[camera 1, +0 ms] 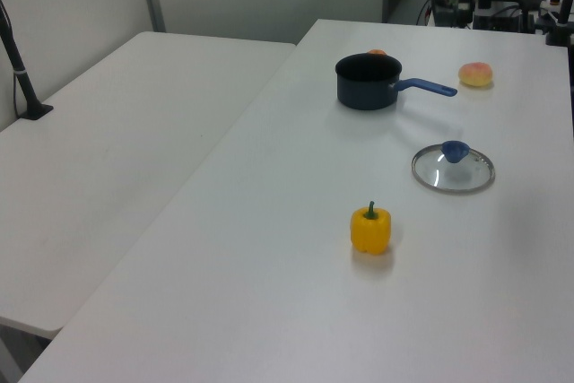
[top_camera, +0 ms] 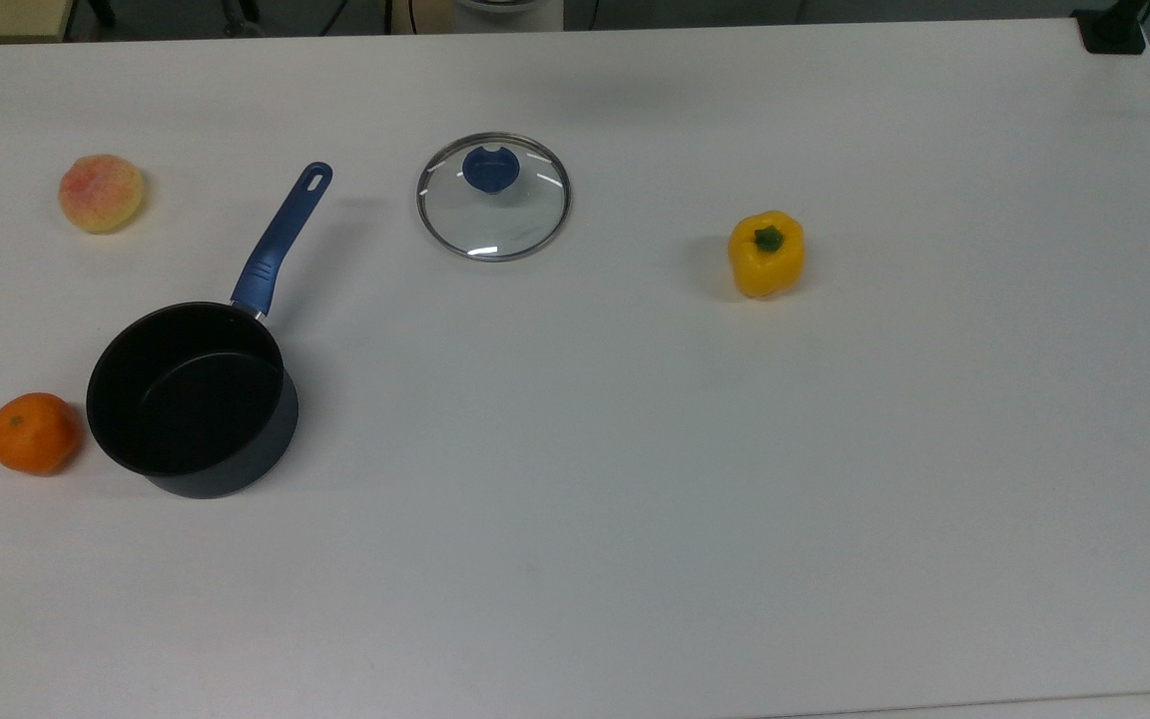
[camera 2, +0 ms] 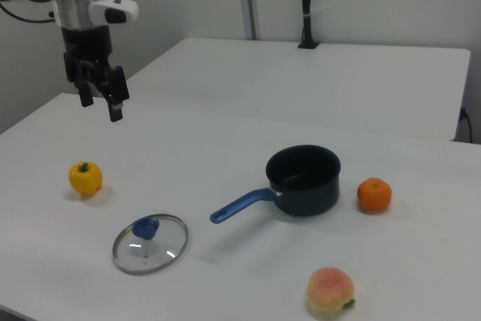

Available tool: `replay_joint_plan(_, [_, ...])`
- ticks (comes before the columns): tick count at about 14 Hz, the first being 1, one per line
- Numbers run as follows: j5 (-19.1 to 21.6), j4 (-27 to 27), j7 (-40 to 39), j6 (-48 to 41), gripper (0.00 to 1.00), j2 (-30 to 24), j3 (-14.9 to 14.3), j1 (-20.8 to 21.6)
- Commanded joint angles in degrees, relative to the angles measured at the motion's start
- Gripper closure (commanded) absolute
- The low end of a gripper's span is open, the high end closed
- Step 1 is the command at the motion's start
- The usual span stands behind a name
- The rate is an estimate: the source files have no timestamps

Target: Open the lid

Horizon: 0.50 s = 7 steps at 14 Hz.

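The lid (top_camera: 493, 197) lies flat on the counter (top_camera: 635, 449), apart from the pan (top_camera: 193, 397). In the right view the hand (camera 2: 100, 95) hangs high above, fingers spread and empty; the lid sits down and toward the right view's right of it.

Top view: lid (top_camera: 493, 197) on table (top_camera: 635, 499), saucepan (top_camera: 192, 399) to its left, pepper (top_camera: 766, 254) right
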Motion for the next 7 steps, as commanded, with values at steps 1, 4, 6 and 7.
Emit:
replay_joint_plan(1, [0.57, -0.09, -2.74, 4.96, 0.0, 0.36, 1.23, -0.66])
replay_joint_plan(4, [0.74, -2.2, -13.63, 16.14, 0.0, 1.49, -0.52, -1.1])
replay_joint_plan(6, [0.66, -3.52, -25.49, 18.8, 0.0, 1.85, -2.37, -1.1])
replay_joint_plan(7, [0.74, -3.35, -25.36, 18.63, 0.0, 2.2, -2.64, -1.1])
